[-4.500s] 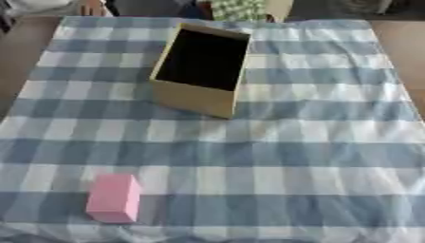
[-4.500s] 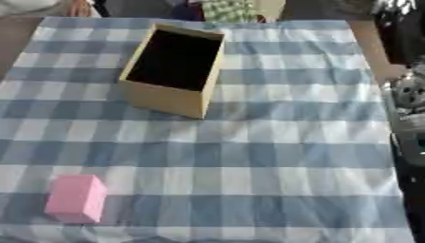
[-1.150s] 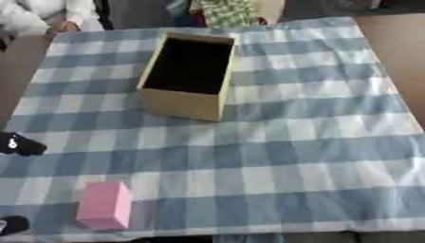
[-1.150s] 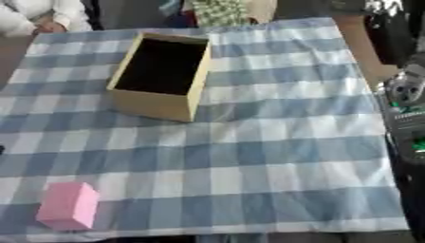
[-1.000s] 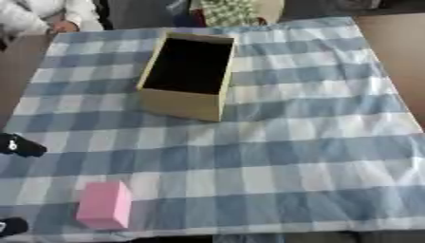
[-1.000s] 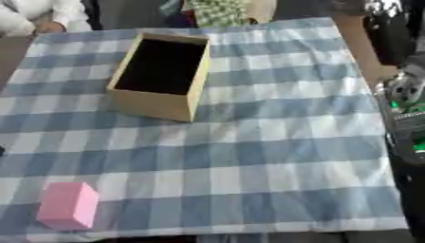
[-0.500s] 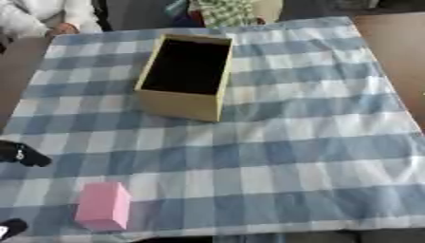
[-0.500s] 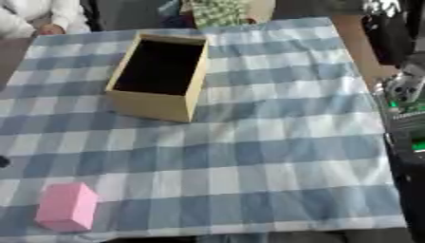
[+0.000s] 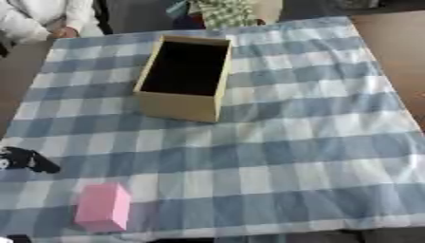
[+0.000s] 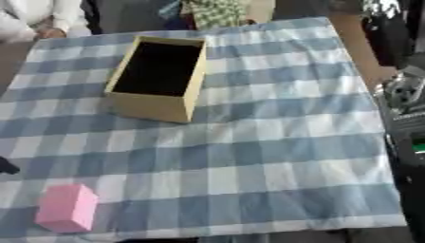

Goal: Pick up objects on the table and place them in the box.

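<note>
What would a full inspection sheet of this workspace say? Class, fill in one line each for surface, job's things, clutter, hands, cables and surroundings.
Surface: table under a blue and white checked cloth, lying flat.
Job's things: open tan cardboard box, upright, dark inside, nothing seen in it; pink rectangular block near the front left corner, well apart from the box.
Clutter: nothing seen.
Hands: left hand only partly in view at the left edge, above the block, not touching it; right hand partly in view at the right edge, raised.
Cables: nothing seen.
Surroundings: the robot's own right arm beside the table's right edge.
</note>
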Robot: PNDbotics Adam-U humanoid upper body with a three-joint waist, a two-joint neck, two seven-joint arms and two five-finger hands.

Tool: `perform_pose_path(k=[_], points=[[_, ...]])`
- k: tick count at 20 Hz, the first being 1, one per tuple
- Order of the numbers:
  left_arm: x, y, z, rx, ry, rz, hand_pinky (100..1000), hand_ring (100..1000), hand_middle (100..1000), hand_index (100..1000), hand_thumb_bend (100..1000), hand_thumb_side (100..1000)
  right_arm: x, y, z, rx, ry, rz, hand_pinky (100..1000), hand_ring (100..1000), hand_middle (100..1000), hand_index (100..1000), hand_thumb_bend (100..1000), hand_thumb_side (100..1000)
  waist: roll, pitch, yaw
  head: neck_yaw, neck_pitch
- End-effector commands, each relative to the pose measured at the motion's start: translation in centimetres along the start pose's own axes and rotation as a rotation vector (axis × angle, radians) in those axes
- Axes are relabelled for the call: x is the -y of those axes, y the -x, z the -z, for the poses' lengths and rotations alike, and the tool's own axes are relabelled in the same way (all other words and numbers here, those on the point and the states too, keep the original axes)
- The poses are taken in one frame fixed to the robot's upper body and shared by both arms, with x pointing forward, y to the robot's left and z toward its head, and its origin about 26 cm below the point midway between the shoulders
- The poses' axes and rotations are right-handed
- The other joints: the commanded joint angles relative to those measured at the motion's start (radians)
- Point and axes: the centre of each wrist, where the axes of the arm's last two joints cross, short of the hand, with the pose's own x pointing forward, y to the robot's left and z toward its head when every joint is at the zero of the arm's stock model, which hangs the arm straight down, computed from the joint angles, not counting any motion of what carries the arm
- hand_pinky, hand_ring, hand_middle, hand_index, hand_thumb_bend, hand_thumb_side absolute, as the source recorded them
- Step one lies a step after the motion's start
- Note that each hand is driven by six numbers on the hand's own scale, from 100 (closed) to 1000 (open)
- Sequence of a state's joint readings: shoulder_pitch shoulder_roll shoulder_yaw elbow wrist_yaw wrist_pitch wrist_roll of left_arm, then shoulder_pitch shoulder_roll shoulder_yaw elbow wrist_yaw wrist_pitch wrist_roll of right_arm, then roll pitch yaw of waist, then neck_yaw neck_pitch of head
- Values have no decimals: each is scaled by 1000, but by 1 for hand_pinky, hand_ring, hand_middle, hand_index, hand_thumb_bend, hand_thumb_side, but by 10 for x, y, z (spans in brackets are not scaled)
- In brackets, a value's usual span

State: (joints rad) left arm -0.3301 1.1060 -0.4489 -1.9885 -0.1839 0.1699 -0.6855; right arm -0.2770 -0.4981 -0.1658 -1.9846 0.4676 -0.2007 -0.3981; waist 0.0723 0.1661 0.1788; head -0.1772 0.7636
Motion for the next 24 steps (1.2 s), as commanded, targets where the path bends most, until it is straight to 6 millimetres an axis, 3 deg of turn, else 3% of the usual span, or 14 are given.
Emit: perform_pose_path(k=[1, 11, 24], points=[[-5, -5, -1, -42, -22, 26, 939, 892, 834, 922, 582, 307, 4, -4, 7, 27, 10, 1, 851, 680, 680, 755, 100, 912, 0, -14, 0, 7, 6], [-1, -20, 17, -43, 17, 14, 933, 888, 828, 907, 561, 296, 3, -4, 6, 20, 11, 8, 851, 679, 679, 754, 100, 911, 4, -11, -8, 8, 6], [11, -23, 26, -96, 67, 51, 960, 906, 845, 911, 557, 284, 3, -3, 4, 10, 16, 14, 852, 678, 677, 752, 100, 910, 7, -8, -10, 7, 6]])
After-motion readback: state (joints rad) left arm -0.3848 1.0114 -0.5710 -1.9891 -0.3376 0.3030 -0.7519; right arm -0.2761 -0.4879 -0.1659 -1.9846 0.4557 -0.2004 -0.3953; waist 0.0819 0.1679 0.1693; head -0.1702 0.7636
